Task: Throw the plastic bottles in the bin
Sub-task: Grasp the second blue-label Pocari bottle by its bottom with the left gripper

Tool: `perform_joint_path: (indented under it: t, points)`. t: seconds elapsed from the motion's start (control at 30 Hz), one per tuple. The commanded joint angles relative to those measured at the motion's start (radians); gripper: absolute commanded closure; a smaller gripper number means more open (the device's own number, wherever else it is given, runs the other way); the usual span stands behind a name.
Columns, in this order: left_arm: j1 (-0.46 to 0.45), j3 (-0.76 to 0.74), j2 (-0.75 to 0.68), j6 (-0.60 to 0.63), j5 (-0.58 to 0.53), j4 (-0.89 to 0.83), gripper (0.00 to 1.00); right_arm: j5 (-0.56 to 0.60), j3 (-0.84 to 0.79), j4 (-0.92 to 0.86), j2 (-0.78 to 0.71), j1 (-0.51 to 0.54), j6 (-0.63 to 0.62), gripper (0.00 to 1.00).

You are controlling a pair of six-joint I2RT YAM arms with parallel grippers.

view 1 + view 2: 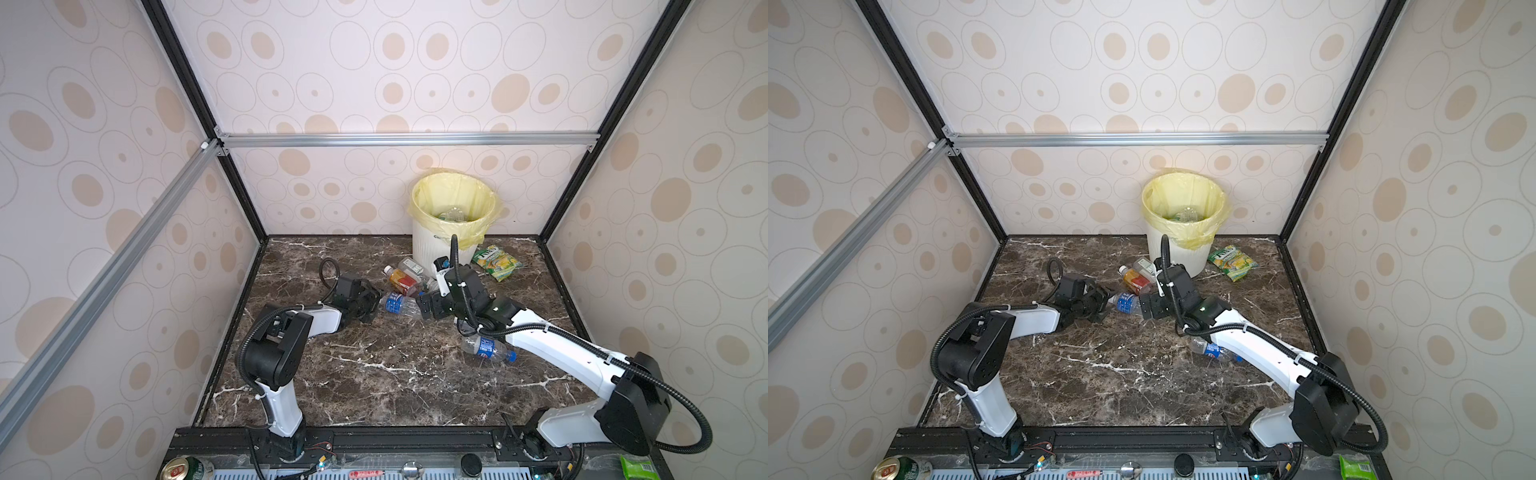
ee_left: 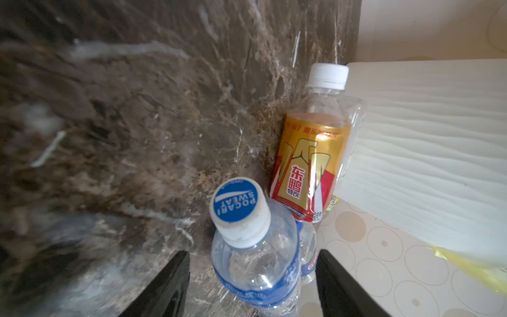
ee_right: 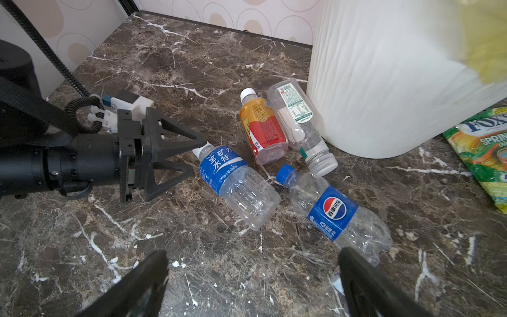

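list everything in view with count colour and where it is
bin: one, white, yellow bag, table's back
bottle in bin: at least one, clear
Pocari bottle: one, blue label, left of cluster
orange-red bottle: one, white cap, before bin
white-labelled bottle: one, clear, beside bin
Pepsi bottle: one, blue cap, beside Pocari bottle
blue-labelled bottle: one, clear, alone, nearer front
snack packet: one, green-yellow, right of bin
can: one, green-gold, front ledge
table: one, dark marble
left gripper: open, astride Pocari bottle's cap
right gripper: open, empty

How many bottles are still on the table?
5. Pocari bottle at the left gripper, orange-red bottle and clear bottle near the bin, Pepsi bottle by the right gripper, second Pepsi bottle under the right arm. Others may be hidden.
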Motion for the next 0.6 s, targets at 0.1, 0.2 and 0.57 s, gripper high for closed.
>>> perform_joint_path:
  t: [0.1, 0.2, 0.57]
  points:
    - [0.009, 0.048, 0.041, -0.050, -0.020, 0.048, 0.32, -0.007, -0.006, 0.026, -0.012, 0.013, 0.016, 0.00]
    - [0.009, 0.058, 0.064, -0.055, -0.017, 0.058, 0.35, -0.019, -0.009, 0.034, -0.008, 0.016, 0.013, 0.00]
    - [0.012, 0.087, 0.115, -0.038, -0.042, 0.038, 0.43, -0.049, -0.025, 0.070, 0.009, 0.034, 0.004, 0.00]
